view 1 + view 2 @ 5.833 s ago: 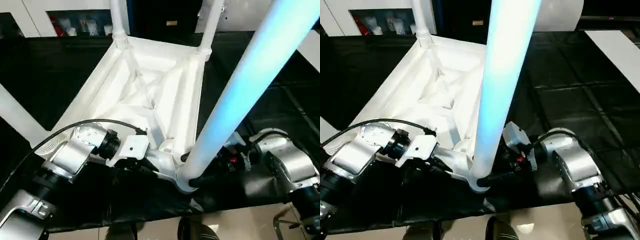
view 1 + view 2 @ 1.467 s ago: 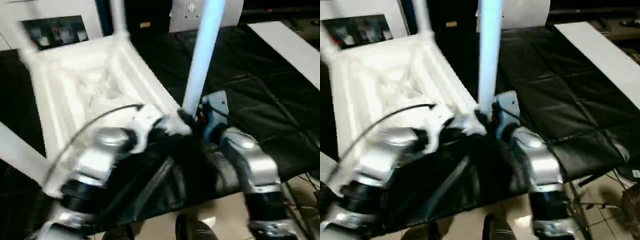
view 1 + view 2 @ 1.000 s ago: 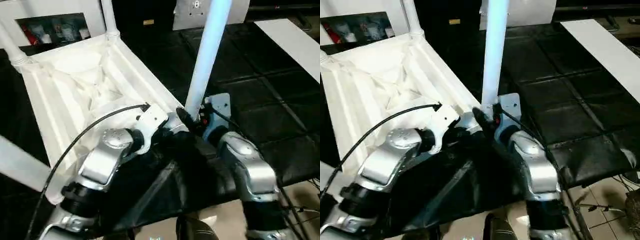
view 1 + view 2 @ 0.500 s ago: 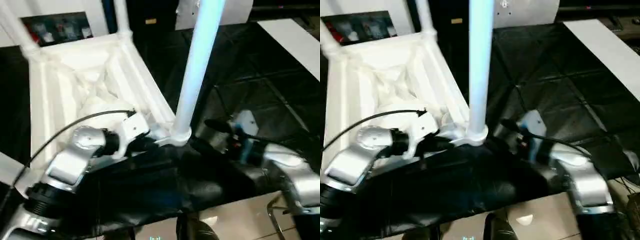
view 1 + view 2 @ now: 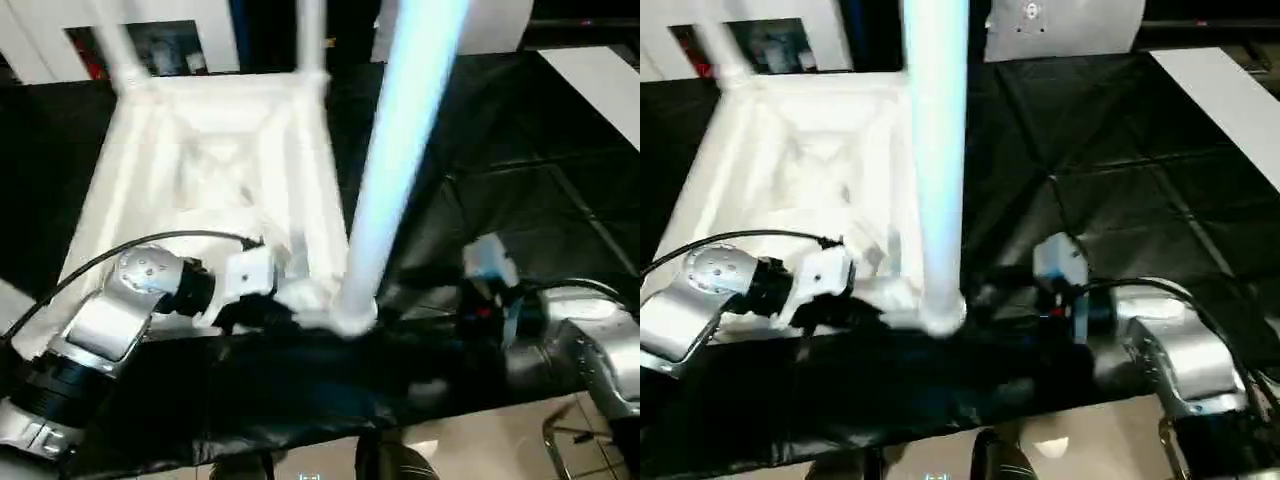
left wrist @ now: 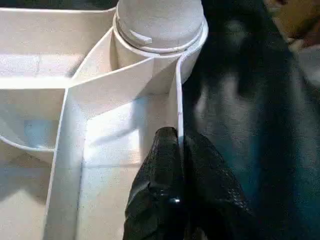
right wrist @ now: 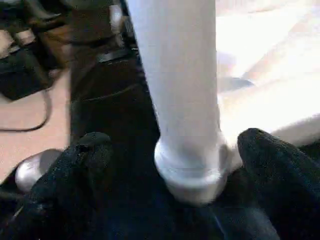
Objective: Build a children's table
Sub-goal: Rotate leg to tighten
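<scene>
Pinching the thin rim wall of the upturned children's table (image 5: 215, 170), the left end effector (image 6: 179, 145) has its two black fingers closed tight on that edge, just beside the near corner socket (image 6: 159, 30) (the plug of a leg fills it). Farther left and back, two more legs rise from the far corners, their tops cut off by the frame. At centre, the near leg (image 5: 395, 150) stands upright in that same socket, its long axis running almost straight up past the robot's head. To its right, the right end effector (image 7: 165, 150) has its fingers spread wide, one either side of the leg's base collar and neither one touching it; it holds nothing. By that reading, the leg lies directly ahead of the right end effector, between its fingers, so the right arm looks better placed for any further work on this leg, while the left steadies the top. Everything rests on a black quilted bench (image 5: 1120, 170) whose cover wrinkles along the near edge. Beyond it stand a white cabinet (image 5: 160, 45) with glass doors and, far right, a white slab (image 5: 1230, 95); pale floor (image 5: 1080, 435) shows below.
</scene>
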Robot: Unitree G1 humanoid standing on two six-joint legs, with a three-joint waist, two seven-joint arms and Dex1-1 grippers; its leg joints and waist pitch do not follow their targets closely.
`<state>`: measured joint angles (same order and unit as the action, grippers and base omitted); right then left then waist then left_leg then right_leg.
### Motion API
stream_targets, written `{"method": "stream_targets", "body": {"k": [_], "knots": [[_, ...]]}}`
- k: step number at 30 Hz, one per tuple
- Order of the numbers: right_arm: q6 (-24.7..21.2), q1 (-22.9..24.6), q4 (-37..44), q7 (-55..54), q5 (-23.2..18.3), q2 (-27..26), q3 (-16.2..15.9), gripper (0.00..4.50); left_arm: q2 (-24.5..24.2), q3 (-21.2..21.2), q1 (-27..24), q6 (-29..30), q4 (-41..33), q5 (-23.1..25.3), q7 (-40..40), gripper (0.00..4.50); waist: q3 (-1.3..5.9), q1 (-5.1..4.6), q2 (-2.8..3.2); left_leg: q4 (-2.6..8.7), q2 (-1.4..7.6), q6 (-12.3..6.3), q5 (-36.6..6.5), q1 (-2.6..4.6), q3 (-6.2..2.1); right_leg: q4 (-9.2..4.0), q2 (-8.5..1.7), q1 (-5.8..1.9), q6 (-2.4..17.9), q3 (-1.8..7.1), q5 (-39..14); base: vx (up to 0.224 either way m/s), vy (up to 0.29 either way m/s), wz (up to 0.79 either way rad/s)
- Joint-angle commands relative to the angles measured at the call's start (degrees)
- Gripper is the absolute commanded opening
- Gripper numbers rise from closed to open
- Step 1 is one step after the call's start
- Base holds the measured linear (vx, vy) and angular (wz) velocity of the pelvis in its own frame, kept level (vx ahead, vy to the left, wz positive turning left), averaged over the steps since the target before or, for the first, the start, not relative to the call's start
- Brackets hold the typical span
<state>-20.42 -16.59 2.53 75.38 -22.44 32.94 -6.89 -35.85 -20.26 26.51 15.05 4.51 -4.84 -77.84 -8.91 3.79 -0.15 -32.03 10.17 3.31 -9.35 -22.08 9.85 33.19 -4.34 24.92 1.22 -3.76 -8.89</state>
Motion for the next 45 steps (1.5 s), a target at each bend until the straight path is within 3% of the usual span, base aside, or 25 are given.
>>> {"method": "stream_targets", "body": {"k": [1,5,6,9,18,23,28,33,35,36,38,39,40,42,43,45], "knots": [[1.38,-1.68,-1.67,3.8,0.75,1.22,-2.05,4.28,0.25,-4.66,1.46,-2.85,-0.17,-0.39,-5.53,0.0,4.05,-0.41,0.01,2.96,2.98,-7.56,-7.45,1.42,-0.21,-2.78,-3.54,-3.43,15.78,2.98,-9.57,0.0,0.0,0.0],[2.58,-3.97,-4.63,6.48,1.97,1.11,-4.59,3.97,1.0,-5.47,3.02,-4.93,1.89,0.64,-6.44,0.0,4.41,0.06,-0.24,2.77,2.97,-7.18,-7.04,1.29,-0.17,-2.59,-3.72,-3.73,15.91,3.04,-8.88,0.0,0.0,0.0],[2.95,-4.61,-5.53,7.07,2.4,0.99,-5.31,3.72,1.41,-5.57,3.53,-5.45,2.63,1.03,-6.23,0.0,4.38,0.06,-0.26,2.73,2.87,-7.18,-6.98,1.18,-0.19,-2.56,-3.67,-3.73,16.02,2.98,-9.02,0.0,0.0,0.0],[2.69,-5.82,-6.86,7.92,2.83,0.48,-6.54,3.61,2.01,-5.61,4.32,-5.76,3.63,1.49,-5.87,0.0,4.5,0.33,-0.51,2.67,2.93,-6.82,-7.17,1.04,-0.21,-2.61,-3.85,-3.92,15.41,3.03,-10.09,0.0,0.0,0.0],[3.31,-9.21,-11.54,10.86,2.78,-1.09,-8.97,2.71,1.99,-6.04,4.77,-7.48,4.99,1.47,-6.73,0.0,4.63,0.45,-0.54,2.56,2.9,-6.24,-7.79,1.03,-0.23,-2.59,-3.73,-3.74,14.69,2.98,-12.31,0.0,0.0,0.0],[2.72,-9.54,-11.87,11.61,2.25,-1.18,-9.31,2.35,1.92,-5.99,4.61,-7.43,5.09,1.58,-6.62,0.0,4.82,0.53,-0.61,2.39,2.85,-6.79,-6.46,0.99,-0.16,-2.29,-3.66,-3.81,15.29,2.99,-10.17,0.0,0.0,0.0],[-0.37,-8.69,-9.9,11.31,-0.09,-1.42,-8.57,2.08,2.12,-5.25,4.23,-5.54,5.12,0.92,-5.43,0.0,4.62,0.56,-0.73,2.43,2.85,-6.74,-6.97,0.95,-0.14,-2.46,-3.65,-3.71,14.93,3.0,-11.85,0.0,0.0,0.0],[-4.99,-6.09,-5.71,2.15,-2.34,-5.03,-5.7,2.06,4.24,-1.91,3.37,2.55,3.05,-1.83,-0.43,0.0,4.52,0.53,-0.57,2.62,2.85,-5.25,-8.25,0.93,-0.26,-2.74,-3.77,-3.71,13.98,3.07,-14.78,0.0,0.0,0.0],[-5.65,-4.87,-4.26,-5.24,-0.29,-8.34,-5.3,2.06,6.41,-0.41,3.43,6.13,2.49,-1.82,4.11,0.0,4.41,0.31,-0.6,2.7,2.59,-4.51,-10.06,0.96,-0.33,-3.2,-3.77,-3.62,12.9,2.99,-18.4,0.0,0.0,0.0],[-6.77,-4.22,-3.38,-10.39,0.97,-10.75,-4.97,2.06,8.05,0.59,3.55,8.45,2.27,-1.7,7.35,0.0,3.89,-0.03,-0.45,2.96,2.51,-2.79,-12.42,0.99,-0.36,-4.0,-3.78,-3.26,11.06,3.01,-24.22,0.0,0.0,0.0],[-9.03,-3.75,-2.53,-16.79,2.0,-14.19,-4.29,2.06,10.52,1.83,3.87,11.34,2.18,-1.29,11.84,0.0,4.05,-0.78,-0.89,3.13,2.11,-1.23,-12.84,0.59,-0.84,-4.06,-3.83,-3.78,9.08,2.61,-27.95,-0.026,0.0,-0.04],[-10.31,-3.48,-1.96,-20.4,2.55,-16.4,-3.82,2.06,12.05,2.44,3.96,13.25,1.78,-1.18,14.27,0.0,3.89,-1.03,-0.56,3.3,2.08,-0.82,-13.03,0.39,-1.0,-4.01,-3.81,-3.84,8.54,2.53,-28.87,-0.052,0.0,-0.08],[-10.31,-3.48,-1.96,-20.4,2.55,-16.4,-3.82,2.06,12.05,2.44,3.96,13.25,1.78,-1.18,14.27,0.0,3.73,-1.69,-0.76,3.39,1.92,-0.31,-14.3,0.21,-1.15,-4.58,-3.78,-3.69,7.01,2.29,-32.0,-0.057,0.013,-0.13],[-13.67,-2.97,-0.69,-29.12,4.53,-21.91,-3.22,2.05,16.15,3.93,4.26,17.71,0.63,-0.65,20.31,0.0,3.81,-2.16,-0.56,3.24,1.69,-0.37,-14.3,0.16,-1.28,-4.99,-4.03,-3.72,5.5,2.27,-33.9,0.0,0.0,0.0],[-13.79,-2.94,-0.63,-29.4,4.6,-22.07,-3.21,2.05,16.28,3.97,4.26,17.86,0.57,-0.63,20.48,0.0,3.81,-2.48,-0.56,3.19,1.74,-0.53,-14.42,0.44,-1.09,-5.14,-3.78,-3.2,5.46,2.44,-33.27,0.0,0.0,0.0],[-14.68,-2.74,-0.75,-37.0,7.29,-26.17,-2.85,2.05,19.15,4.23,4.49,19.53,0.24,0.49,24.16,0.0,3.86,-2.74,-0.59,3.11,1.69,-1.12,-14.18,0.67,-0.94,-5.26,-3.66,-2.96,5.73,2.5,-32.02,0.0,0.0,0.0]]}}
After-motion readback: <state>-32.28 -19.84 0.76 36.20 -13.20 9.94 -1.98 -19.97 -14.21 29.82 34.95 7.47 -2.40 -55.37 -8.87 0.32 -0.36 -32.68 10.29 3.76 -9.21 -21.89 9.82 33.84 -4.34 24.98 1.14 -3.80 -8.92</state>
